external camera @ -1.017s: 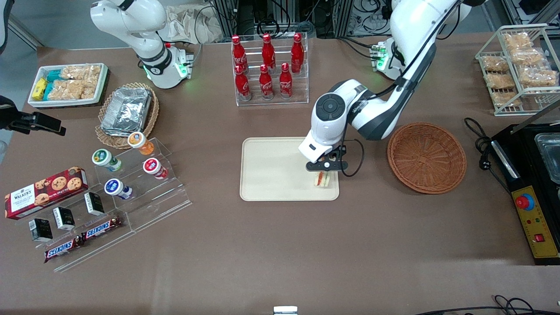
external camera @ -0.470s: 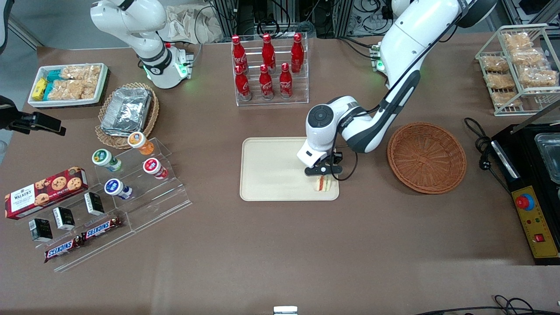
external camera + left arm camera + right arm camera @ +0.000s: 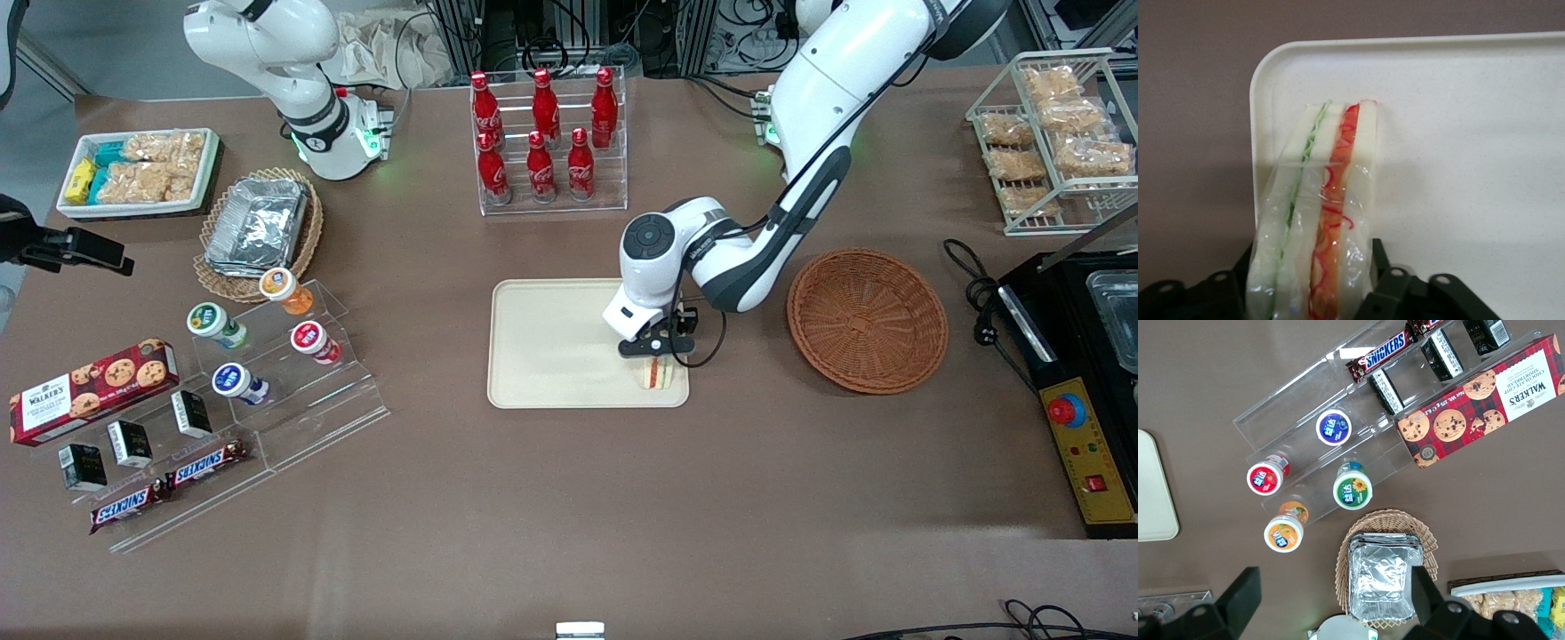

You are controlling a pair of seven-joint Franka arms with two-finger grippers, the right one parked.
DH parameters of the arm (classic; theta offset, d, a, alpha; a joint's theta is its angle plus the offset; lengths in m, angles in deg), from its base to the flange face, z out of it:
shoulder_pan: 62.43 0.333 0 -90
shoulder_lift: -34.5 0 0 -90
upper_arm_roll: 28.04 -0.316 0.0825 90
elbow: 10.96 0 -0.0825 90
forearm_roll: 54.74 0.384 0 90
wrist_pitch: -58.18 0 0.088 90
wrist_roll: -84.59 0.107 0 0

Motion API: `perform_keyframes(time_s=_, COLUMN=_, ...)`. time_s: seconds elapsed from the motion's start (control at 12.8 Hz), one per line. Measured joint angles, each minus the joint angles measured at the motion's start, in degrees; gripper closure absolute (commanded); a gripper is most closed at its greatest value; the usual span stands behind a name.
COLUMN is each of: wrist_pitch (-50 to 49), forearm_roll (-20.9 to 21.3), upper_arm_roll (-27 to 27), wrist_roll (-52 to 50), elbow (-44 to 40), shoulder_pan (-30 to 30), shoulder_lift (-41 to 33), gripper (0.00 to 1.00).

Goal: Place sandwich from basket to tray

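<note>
Sandwich point(image 3: 1325, 213): pale white bread, green and orange-red filling stripes, clear glossy wrap. Tray point(image 3: 551, 347): plain cream-beige, faintly speckled. Basket point(image 3: 867, 320): reddish-brown woven wicker. Gripper point(image 3: 656, 360), over tray corner nearest basket: black fingers, white-and-grey arm. Table point(image 3: 569, 516): uniform dull brown. Bottles point(image 3: 542, 133): red, white script, in clear rack. Biscuit box point(image 3: 89, 391): red tartan, cookie print.

The wrapped sandwich point(image 3: 657, 374) stands on edge in a corner of the cream tray point(image 3: 551, 347), the one nearest the reddish-brown wicker basket point(image 3: 867, 320), held by the end effector point(image 3: 659, 356).
</note>
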Motion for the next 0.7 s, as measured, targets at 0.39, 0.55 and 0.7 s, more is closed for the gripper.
perform_keyframes(time_s=0.39, wrist_pitch=0.00, forearm_roll=0.03, upper_arm_roll=-0.01, wrist_roll=-0.34, elbow=-0.69, shoulder_pan=0.07, shoulder_lift=0.02, gripper=0.00)
perform_keyframes(time_s=0.55, wrist_pitch=0.00, forearm_roll=0.03, upper_arm_roll=-0.01, wrist_roll=-0.43, elbow=-1.26, shoulder_pan=0.18, shoulder_lift=-0.11, gripper=0.00)
perform_keyframes(time_s=0.7, wrist_pitch=-0.52, forearm_roll=-0.09, upper_arm_roll=-0.02, wrist_roll=-0.64, elbow=-2.08, shoulder_pan=0.31, shoulder_lift=-1.05, gripper=0.00)
